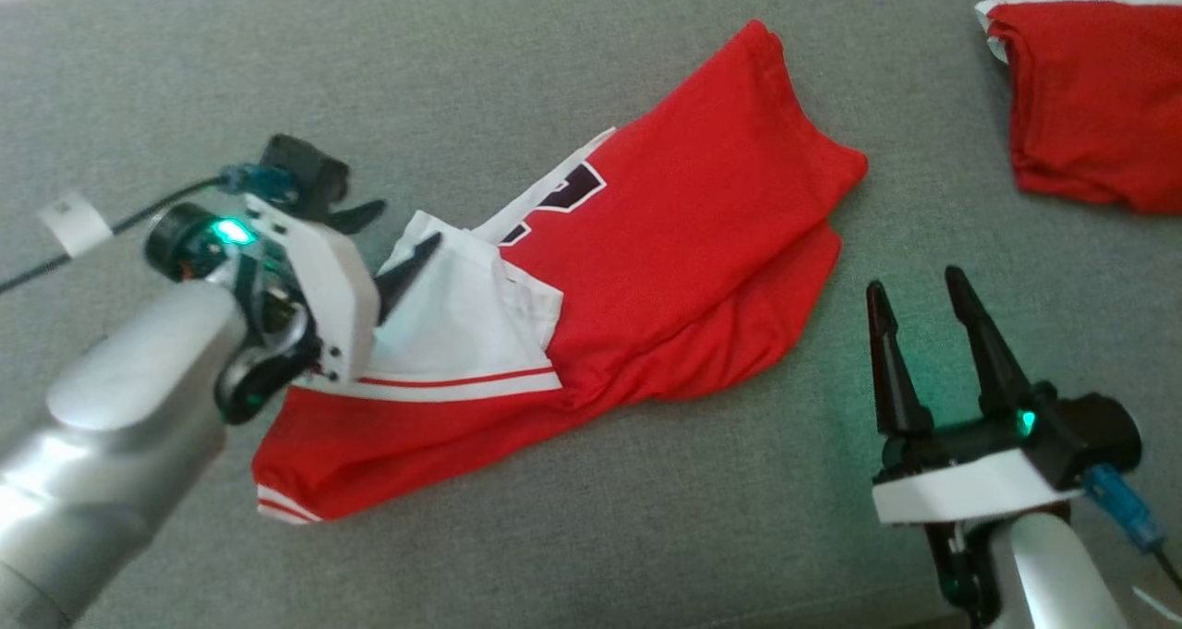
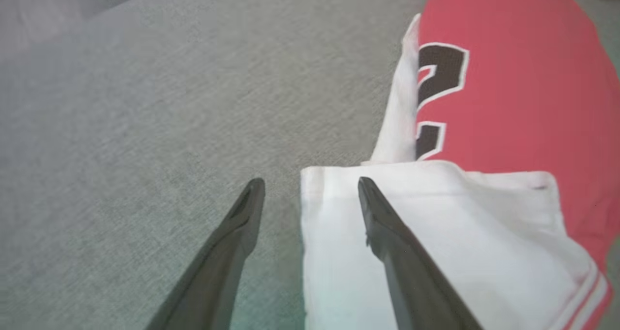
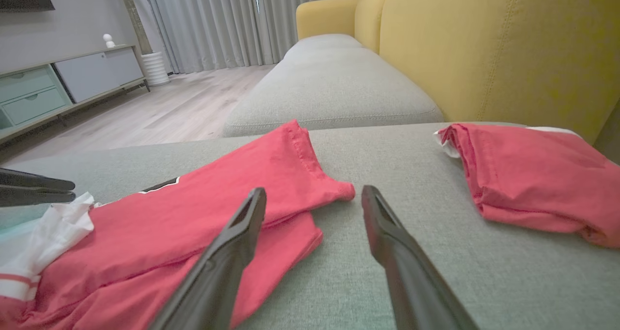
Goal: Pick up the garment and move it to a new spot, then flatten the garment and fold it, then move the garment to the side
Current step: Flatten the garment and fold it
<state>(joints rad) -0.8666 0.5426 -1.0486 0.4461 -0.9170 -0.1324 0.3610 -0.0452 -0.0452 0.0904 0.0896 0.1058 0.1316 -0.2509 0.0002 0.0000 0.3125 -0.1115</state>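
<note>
Red-and-white jersey garment lies rumpled on the grey fabric sofa seat, yellow backrest and grey curtains beyond. Left gripper, released, straddles its white edge; right gripper, released, hovers beside.

The garment bears a black numeral (white-edged), seemingly a 2.

I'm seeing yellow fabric sofa back rising behind grey seat cushion; pale pleated curtains hanging beyond light wood floor.
</note>
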